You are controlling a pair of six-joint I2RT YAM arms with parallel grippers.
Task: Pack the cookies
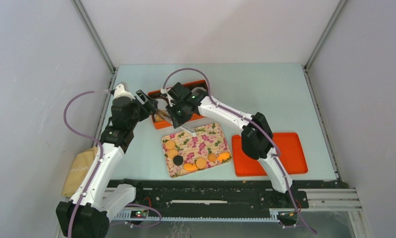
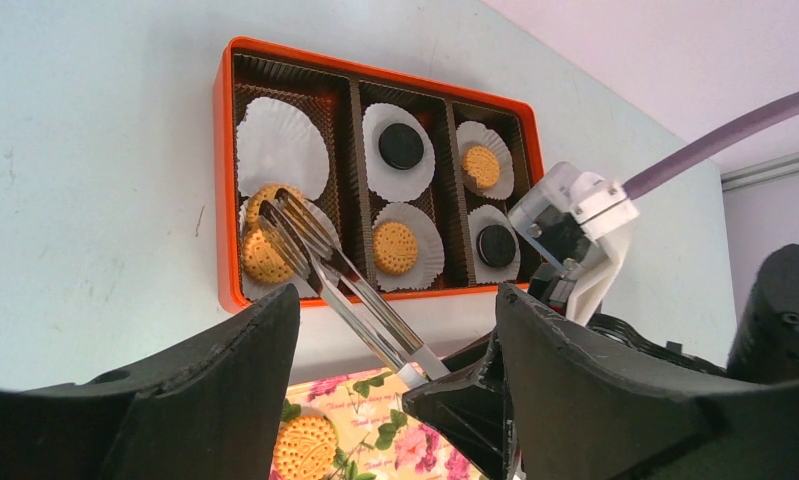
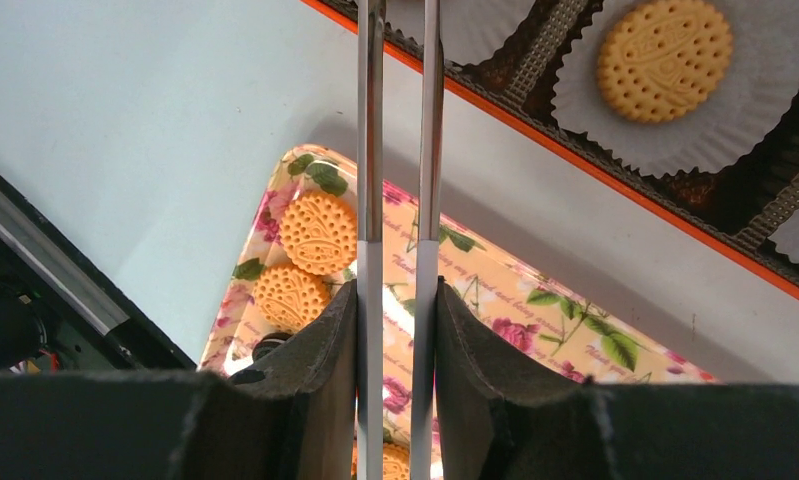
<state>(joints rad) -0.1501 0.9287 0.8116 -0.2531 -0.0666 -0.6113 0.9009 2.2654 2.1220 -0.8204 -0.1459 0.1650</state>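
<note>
The cookies (image 2: 395, 247) look light, stiff and crumbly, so they are best pinched gently across the rim, not squeezed. Some lie on the floral tray (image 1: 213, 131) at the near middle of the tabletop, others on paper liners (image 2: 280, 145) in the orange box (image 2: 218, 180) just beyond. The right gripper (image 3: 397, 300) has its fingers clamped on the tongs (image 2: 345, 290), whose tips reach a golden cookie (image 2: 263, 258) in the box's left compartment; whether it is pinched I cannot tell. The left gripper (image 2: 395, 300) hovers beside the box, fingers spread wide and empty.

The right gripper (image 3: 396, 310) clamps tongs (image 3: 370, 140) over the tray (image 3: 495, 280) holding cookies (image 3: 318, 232); another cookie (image 3: 665, 58) sits on a liner (image 3: 765, 110) in the box (image 3: 615, 181).
</note>
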